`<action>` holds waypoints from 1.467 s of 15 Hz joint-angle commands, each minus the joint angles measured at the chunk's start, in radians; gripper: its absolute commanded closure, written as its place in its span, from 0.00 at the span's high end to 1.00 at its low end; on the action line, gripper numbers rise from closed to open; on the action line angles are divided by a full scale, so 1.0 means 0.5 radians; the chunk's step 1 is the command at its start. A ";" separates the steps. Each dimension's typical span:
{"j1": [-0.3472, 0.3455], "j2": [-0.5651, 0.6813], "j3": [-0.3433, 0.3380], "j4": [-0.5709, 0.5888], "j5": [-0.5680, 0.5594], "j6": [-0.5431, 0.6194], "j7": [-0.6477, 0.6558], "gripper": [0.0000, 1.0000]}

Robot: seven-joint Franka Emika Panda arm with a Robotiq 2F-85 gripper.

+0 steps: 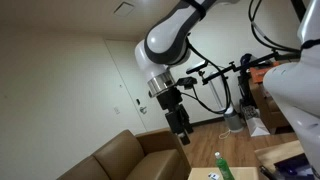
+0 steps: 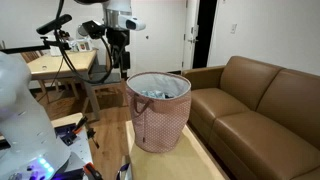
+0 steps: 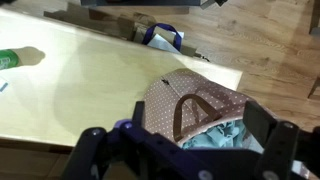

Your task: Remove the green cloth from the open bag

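Observation:
A brown-pink dotted open bag stands on the light wooden table; it also shows in the wrist view with its brown handles on top. The teal-green cloth lies crumpled inside it, and only a pale bit of the contents shows at the bag's mouth in an exterior view. My gripper is open and empty, its fingers spread above the bag's mouth. In one exterior view it hangs in the air, above and to one side of the bag.
A brown leather couch stands beside the table. A small green bottle stands on the table and also shows in the wrist view. A blue-handled bag sits on the wooden floor beyond the table edge. A cluttered desk stands behind.

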 commanded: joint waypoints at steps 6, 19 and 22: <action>0.034 0.205 0.077 0.267 0.052 0.057 -0.053 1.00; 0.266 1.197 0.281 0.586 0.193 0.814 -0.254 1.00; 0.224 1.336 0.306 0.563 0.104 0.959 -0.159 1.00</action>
